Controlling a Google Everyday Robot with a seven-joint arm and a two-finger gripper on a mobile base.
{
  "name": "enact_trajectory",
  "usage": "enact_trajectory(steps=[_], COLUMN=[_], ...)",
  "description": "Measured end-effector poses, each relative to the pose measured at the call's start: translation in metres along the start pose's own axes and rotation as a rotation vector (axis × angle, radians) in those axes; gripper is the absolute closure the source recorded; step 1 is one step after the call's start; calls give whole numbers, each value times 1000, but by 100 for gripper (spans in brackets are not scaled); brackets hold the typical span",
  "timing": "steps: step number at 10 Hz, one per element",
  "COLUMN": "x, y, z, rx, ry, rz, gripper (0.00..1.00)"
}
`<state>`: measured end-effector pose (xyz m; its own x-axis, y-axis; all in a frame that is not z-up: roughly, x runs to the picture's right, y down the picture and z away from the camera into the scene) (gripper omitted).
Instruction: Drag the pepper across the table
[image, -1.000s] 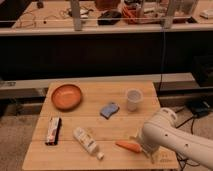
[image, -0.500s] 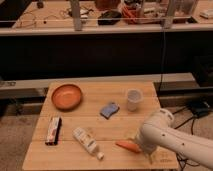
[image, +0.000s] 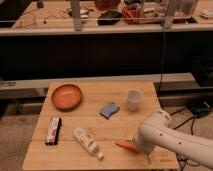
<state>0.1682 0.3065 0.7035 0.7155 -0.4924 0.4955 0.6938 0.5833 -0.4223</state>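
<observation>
White arm (image: 172, 140) low at front right, pincer (image: 145, 153) downward, jaws wide apart

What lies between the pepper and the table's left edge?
The bottle lies just left of the pepper, in that path. The gripper sits at the pepper's right end, with nothing visible between them.

One cam only, so no 2nd view to overlap w/. It sits high off the near long edge of the table (image: 125, 129), looking down & fwd toward 12 o'clock. Mid-range: whole tabletop in frame, plus benches (image: 60, 22) at the back. Arm (image: 172, 142) enters from 4 o'clock. Gripper (image: 145, 154) is low at 5 o'clock, just beside the pepper (image: 127, 146).
</observation>
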Motion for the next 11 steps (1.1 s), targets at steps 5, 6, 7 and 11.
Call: enact_trajectory(steps=[5,6,7,11], x=[-4,-4,-4,-7], y=[-2,-2,-1,0], z=[14,16,17,26], rx=[-7,-7,-8,-17], ry=[-17,-20,-23,-31], rz=[-50,-54,-58,-87], gripper=[20,20,20,20])
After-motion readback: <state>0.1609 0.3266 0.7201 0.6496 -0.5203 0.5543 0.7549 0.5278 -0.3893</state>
